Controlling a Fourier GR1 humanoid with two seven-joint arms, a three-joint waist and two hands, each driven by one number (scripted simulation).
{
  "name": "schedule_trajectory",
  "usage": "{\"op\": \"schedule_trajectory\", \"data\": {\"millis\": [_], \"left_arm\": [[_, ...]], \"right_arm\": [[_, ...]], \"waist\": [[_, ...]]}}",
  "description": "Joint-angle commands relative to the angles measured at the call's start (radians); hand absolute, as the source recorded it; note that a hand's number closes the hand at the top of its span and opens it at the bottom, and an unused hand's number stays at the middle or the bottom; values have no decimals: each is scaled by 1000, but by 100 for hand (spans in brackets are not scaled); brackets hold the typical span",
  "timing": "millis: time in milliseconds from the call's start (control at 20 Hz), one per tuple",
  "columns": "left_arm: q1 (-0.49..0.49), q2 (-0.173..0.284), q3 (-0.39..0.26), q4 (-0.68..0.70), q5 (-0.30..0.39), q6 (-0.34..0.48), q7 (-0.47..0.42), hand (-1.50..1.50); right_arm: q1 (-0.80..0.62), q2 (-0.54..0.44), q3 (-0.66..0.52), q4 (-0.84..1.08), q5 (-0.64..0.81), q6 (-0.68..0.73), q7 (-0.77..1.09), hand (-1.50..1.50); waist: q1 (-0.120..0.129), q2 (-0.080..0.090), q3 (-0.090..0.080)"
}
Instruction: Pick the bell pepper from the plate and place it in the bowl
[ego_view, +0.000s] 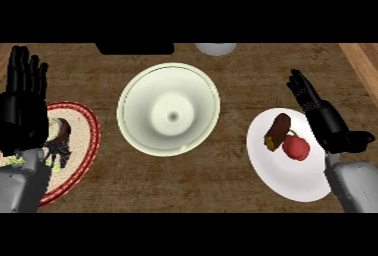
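The cream bowl (170, 109) sits mid-counter. To its right lies a white plate (277, 172) bearing the red bell pepper (297, 147), which touches a brown item (277, 131) beside it. The right hand (325, 122) hovers over that plate's right rim, fingers straight and holding nothing. Left of the bowl, the left hand (22, 107) rests open, fingers up, above a red-rimmed mat (83, 150).
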Motion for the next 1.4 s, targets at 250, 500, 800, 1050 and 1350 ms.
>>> {"op": "schedule_trajectory", "data": {"millis": [250,500,800,1050,1350], "left_arm": [[103,85,-94,83,38,-195,147,0],[116,84,-128,100,102,-293,180,0],[90,127,-98,149,165,-411,181,0],[58,126,-92,143,149,-382,205,0],[74,126,-96,165,139,-390,188,0]], "right_arm": [[115,71,-234,13,133,-555,102,150],[182,92,-137,15,468,-875,86,-150],[243,228,34,-24,871,-1117,229,-150],[244,266,-48,-9,1147,-998,512,-150],[223,310,-72,-53,1341,-698,792,-150]], "waist": [[-81,5,13],[-30,8,11],[1,7,8],[-6,7,2],[-8,4,-2]]}}
